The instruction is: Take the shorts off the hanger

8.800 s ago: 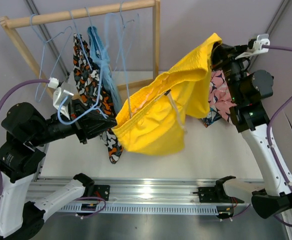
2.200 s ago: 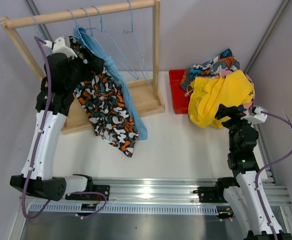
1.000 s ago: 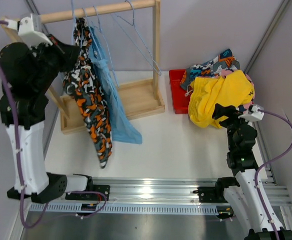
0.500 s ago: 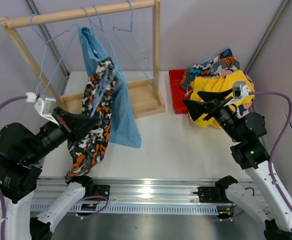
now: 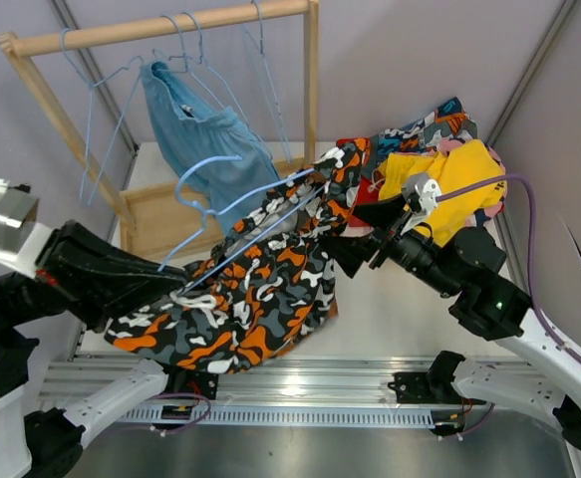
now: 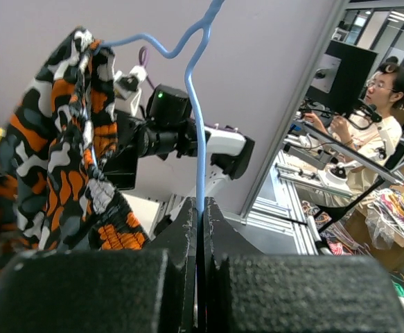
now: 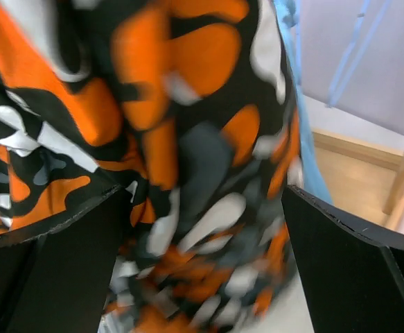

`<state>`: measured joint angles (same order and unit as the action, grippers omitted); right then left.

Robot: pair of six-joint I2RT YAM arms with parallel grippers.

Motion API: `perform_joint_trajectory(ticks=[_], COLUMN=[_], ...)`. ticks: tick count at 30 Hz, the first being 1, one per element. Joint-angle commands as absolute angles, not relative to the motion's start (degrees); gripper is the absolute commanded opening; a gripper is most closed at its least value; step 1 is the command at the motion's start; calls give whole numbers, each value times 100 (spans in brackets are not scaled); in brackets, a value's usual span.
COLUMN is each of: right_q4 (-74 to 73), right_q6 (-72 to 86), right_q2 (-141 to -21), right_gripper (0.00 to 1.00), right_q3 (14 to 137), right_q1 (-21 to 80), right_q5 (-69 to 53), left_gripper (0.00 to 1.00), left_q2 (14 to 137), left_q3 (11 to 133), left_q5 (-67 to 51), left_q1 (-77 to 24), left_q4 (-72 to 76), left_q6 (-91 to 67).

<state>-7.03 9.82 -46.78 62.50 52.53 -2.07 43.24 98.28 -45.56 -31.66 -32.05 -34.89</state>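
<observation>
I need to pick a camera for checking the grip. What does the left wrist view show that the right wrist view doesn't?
Left wrist only: the left pincer shut on the blue hanger, and a person in the background. Right wrist only: the wooden rack base. Both: the right pincer and the black-orange-white shorts.

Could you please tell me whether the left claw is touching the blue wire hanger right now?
Touching. The left wrist view shows the left claw closed on the blue wire hanger, whose wire runs straight down into the pinch between its two fingers.
</observation>
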Motion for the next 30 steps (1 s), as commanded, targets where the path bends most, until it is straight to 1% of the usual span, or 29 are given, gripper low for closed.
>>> perform_joint_trajectory(ticks=[1,6,11,14,18,23,27,30], right_q4=[-738,-747,-370,-185,-185,491,782,1089], right_q6=[633,492,317,159,-192,-824,-1046,-836], right_q2=[-4500,-4202,-3999,-4130,-4263,-4306,-4814,-5105], right_gripper=[100,100,99,100,100,100,100,99], right_q3=[6522,6434,6197,6231,6574,6513,6600,6680], right_q1=[5405,5414,5414,5414,5405,5379,5116,4563], right_q5=[509,817,905,853,870,1054,985,538], left_gripper=[0,0,0,0,0,0,0,0], left_q2=[4526,4597,4579,4588,4588,4579,4597,4562], left_q3=[10204,10274,10099,10142,10116,10064,10037,9985], left_q5=[-4562,-4447,-4632,-4623,-4553,-4640,-4684,-4763], left_q1=[-3278,-3348,-3392,-3419,-3489,-3507,-3507,-3524], left_q4=[-3058,-3234,-3015,-3032,-3164,-3068,-2997,-2910], left_q6=[-3498,-3401,-3568,-3551,-3463,-3515,-3577,-3673])
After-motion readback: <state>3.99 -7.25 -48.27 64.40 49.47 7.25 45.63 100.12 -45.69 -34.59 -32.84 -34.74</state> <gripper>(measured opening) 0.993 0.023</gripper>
